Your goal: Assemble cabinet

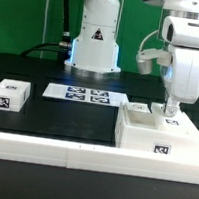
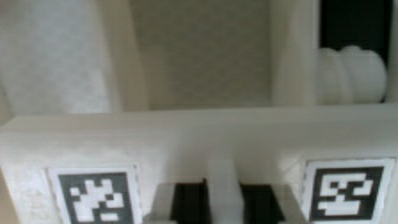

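the cabinet [image 1: 155,137] sits on the counter [image 1: 60,121] at the exterior view's right, close to the front edge, with one black-and-white tag facing the camera. the fingers [image 1: 170,115] come straight down onto its top, toward the exterior view's right end, and their tips sit at the top rim or just inside it. a small raised white piece [image 1: 137,108] stands on the other end of the top, apart from the fingers.

the fingers are nearly closed, most likely pinching a part of the cabinet, though i cannot see it clearly: in the exterior view the tips are too small and blend with the white plastic. the wrist view is blurred and filled by white walls of the cabinet [image 2: 196,140], with two tags and two dark bars [image 2: 187,203] between them. whether those bars are the fingers is unclear. a ribbed white shape [image 2: 356,75] is cut off at the picture's edge.

the arm hangs from above, its white wrist block upright and pointing straight down. its upper part is cut off by the picture's top. behind it stands the robot base [image 1: 96,42]. the marker board [image 1: 86,94] lies flat in front of that, and a small white tagged box [image 1: 9,96] sits well apart at the exterior view's left.
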Available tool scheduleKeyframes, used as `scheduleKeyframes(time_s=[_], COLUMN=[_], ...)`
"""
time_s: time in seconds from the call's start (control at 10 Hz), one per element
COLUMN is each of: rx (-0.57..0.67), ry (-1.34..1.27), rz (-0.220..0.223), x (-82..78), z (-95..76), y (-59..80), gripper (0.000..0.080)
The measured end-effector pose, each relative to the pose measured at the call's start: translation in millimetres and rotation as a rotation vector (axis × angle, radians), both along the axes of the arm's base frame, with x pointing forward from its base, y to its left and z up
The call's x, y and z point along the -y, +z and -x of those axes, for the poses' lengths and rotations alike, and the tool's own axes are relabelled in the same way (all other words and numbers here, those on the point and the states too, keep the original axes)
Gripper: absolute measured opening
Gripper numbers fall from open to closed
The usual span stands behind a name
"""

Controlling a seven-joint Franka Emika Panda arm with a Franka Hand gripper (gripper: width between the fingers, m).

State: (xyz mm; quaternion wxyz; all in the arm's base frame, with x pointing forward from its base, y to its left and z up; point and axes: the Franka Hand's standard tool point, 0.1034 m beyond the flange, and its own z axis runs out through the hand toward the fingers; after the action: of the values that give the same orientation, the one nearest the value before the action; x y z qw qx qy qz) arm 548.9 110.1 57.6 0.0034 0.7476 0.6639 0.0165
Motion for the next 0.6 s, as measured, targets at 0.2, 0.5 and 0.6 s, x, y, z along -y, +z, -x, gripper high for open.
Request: scheduleKeyframes(time_s=[0.2,0.5,0.6], rx=[0.002,0.002,0.003], ry=[0.002,0.002,0.010], rz=[0.003,0.003,0.003], x=[1.3,1.4,1.3], z=[-1.2,-1.2,-1.8], y=[0.3,0.3,0.1], gripper=[0.0071,0.0071,0.0071])
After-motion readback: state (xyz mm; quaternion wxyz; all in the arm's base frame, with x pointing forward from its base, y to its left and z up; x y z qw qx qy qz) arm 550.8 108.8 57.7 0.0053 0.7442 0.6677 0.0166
